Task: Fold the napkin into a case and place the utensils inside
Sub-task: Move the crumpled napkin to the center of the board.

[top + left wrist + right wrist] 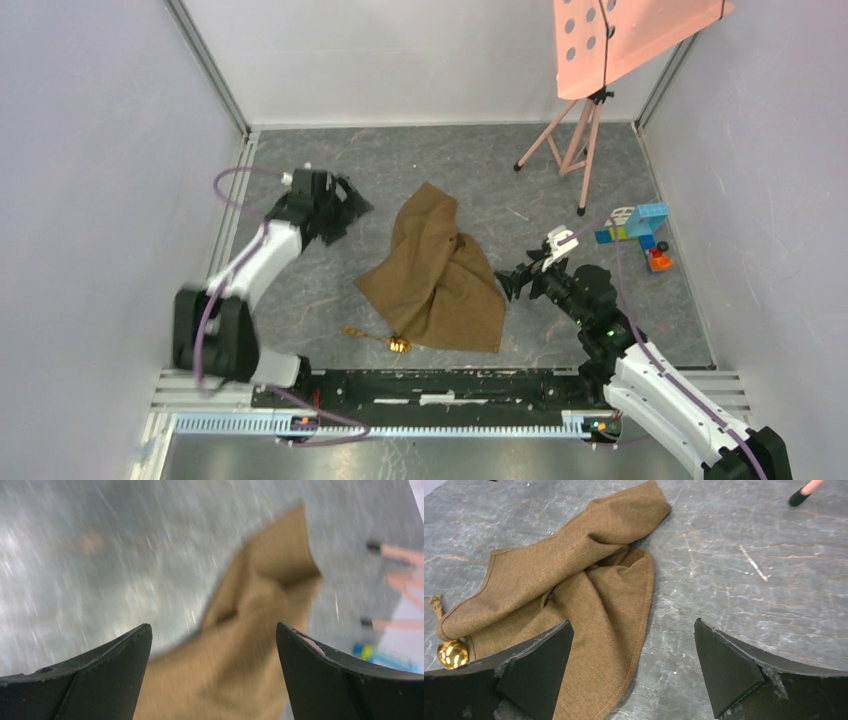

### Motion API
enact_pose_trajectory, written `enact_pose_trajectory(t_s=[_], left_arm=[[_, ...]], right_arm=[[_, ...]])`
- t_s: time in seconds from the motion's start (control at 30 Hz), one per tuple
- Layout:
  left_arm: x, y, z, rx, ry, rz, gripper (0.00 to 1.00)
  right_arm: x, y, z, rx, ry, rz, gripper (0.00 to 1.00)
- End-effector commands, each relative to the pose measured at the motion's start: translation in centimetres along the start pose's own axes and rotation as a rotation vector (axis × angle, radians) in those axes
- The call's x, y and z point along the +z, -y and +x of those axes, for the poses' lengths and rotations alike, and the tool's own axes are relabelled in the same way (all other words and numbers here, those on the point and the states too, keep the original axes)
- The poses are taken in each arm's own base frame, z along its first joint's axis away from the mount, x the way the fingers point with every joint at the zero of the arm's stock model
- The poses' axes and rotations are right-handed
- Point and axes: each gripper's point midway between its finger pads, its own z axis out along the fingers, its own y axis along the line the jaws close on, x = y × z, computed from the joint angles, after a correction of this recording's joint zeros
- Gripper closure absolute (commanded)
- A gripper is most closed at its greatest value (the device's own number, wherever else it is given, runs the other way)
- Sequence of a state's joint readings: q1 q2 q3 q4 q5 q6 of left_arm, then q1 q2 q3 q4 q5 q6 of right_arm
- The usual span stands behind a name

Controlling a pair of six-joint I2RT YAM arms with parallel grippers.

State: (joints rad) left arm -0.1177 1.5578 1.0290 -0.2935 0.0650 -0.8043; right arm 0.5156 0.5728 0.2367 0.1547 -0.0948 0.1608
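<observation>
The brown napkin [437,270] lies crumpled and loosely folded over itself in the middle of the grey table. It shows blurred in the left wrist view [250,630] and sharp in the right wrist view [574,585]. The gold spoon [380,338] lies at the napkin's near left corner, its bowl [452,653] beside the cloth edge. The black utensil is hidden. My left gripper [348,210] is open and empty, left of the napkin's far corner. My right gripper [512,282] is open and empty, just right of the napkin's right edge.
Coloured toy blocks [638,230] sit at the right of the table. A pink tripod stand [575,140] with a perforated pink board stands at the back right. White walls enclose the table on three sides.
</observation>
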Motion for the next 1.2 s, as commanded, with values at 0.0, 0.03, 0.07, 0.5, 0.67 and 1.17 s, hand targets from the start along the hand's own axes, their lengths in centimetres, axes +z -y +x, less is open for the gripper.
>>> enact_pose_trajectory(t_s=[0.0,0.03,0.07,0.5,0.67,1.17], left_arm=[[-8.3,-1.8,9.6,-0.064,-0.162,-0.02,0.0],[-10.2,-2.6,11.9,-0.074,-0.205,-0.026,0.0],[-11.6,-3.5,13.4,-0.083,-0.218,-0.047,0.0],[-15.9,-4.0,25.4,0.024,-0.378,-0.069,0.0],[-14.6,-3.1,28.1,0.008,-0.412,-0.059,0.01],[-13.7,-6.7,29.9,0.241,-0.355,-0.296,0.23]], right_arm=[[0.7,-2.1,-0.6,0.039,0.025,-0.106,0.02],[0.8,-2.4,-0.7,0.047,0.032,-0.12,0.02],[0.9,-2.7,-0.8,0.057,0.036,-0.137,0.02],[1.9,-8.0,0.2,0.101,-0.01,-0.286,0.02],[1.6,-7.4,0.3,0.092,-0.003,-0.253,0.02],[1.5,-6.8,0.3,0.075,0.005,-0.222,0.02]])
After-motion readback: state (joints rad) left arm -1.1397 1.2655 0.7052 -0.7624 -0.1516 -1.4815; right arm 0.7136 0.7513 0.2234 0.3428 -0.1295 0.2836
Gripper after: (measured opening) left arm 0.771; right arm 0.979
